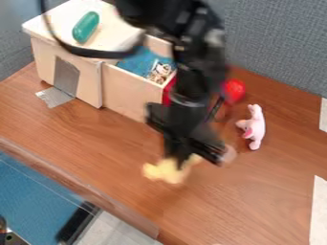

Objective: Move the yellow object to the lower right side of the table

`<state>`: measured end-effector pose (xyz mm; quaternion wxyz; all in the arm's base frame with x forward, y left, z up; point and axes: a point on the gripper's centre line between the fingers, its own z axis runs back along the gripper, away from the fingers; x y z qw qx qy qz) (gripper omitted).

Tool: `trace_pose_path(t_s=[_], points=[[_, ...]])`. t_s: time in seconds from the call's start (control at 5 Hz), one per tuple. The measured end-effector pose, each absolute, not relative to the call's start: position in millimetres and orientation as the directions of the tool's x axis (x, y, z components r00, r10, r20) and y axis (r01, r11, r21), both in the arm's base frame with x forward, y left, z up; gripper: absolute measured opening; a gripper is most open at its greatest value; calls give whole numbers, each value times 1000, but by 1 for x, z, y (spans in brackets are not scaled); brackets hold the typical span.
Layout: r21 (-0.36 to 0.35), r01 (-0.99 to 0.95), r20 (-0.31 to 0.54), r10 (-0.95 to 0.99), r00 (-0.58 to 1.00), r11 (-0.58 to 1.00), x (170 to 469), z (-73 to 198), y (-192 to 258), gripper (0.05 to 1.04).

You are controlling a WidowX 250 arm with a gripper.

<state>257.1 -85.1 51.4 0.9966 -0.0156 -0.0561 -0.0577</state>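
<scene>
At the far left, on top of the wooden box [91,88], we see a green object [85,27] close to the loop of black cable [89,50]; a wide swing of the arm [199,67] could sweep it off. In front of the box runs the table's front edge [76,187], and a path kept too low on our way right might tip our load over it. The yellow object [167,172] is in front of the box, to its right and apart from it, directly beneath the gripper [197,160]. We cannot tell whether the gripper is spread, pressed together or pinching it; should the hold be only on one end, the soft-looking piece could slip or twist out. Right of the box are the red ball [234,89] and, farther out, the pink toy [256,128]; if we turned right too low, we could knock the toy.
</scene>
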Motion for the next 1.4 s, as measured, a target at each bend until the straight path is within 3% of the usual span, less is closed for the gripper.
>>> trace_pose_path(t_s=[0.4, 0.6, 0.8, 1.2, 1.4], points=[[-37, 198, 61, -195, 979, 980, 260, 28, -141, 95], [-7, 172, 4, -172, 985, 985, 256, 6, -156, 131], [32, 90, 1, -90, 996, 995, 254, 7, -153, 334], [-3, -13, 115, 13, 993, 1000, 253, 53, -145, 926], [-47, -19, 183, 27, 983, 999, 250, 81, -139, 1016]])
